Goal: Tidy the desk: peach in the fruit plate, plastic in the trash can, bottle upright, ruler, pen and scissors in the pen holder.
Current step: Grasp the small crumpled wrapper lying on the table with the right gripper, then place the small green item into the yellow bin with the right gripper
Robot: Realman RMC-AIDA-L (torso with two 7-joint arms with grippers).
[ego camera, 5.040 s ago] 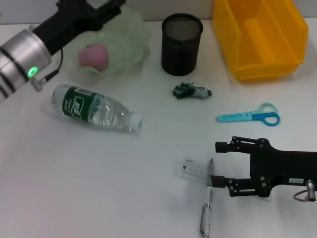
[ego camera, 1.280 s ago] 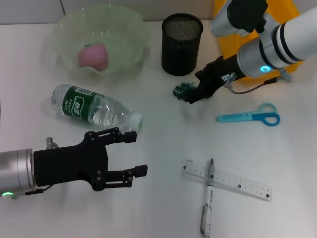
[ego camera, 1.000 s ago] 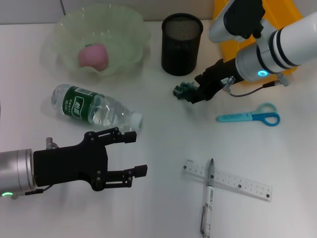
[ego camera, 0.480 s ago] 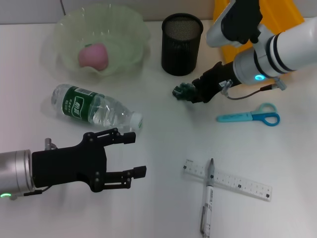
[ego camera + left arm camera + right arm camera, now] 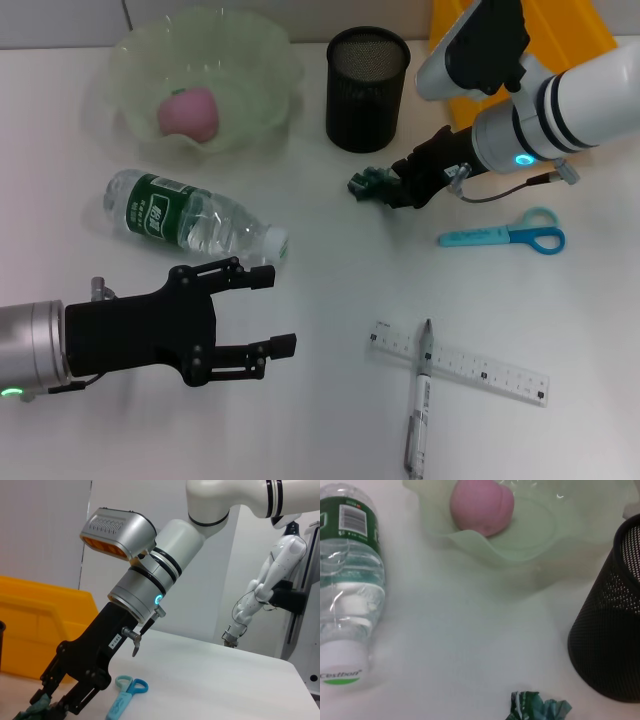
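Now the right tool (image 5: 392, 189) closes around the crumpled plastic (image 5: 372, 183) on the counter (image 5: 330, 280); the left tool (image 5: 268, 310) hovers open.

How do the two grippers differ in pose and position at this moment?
The left gripper hovers open over bare table near the lying bottle, holding nothing; the right gripper is down at the crumpled plastic beside the pen holder, its fingers at the scrap. The left points across the table, while the right angles downward. Both are black.
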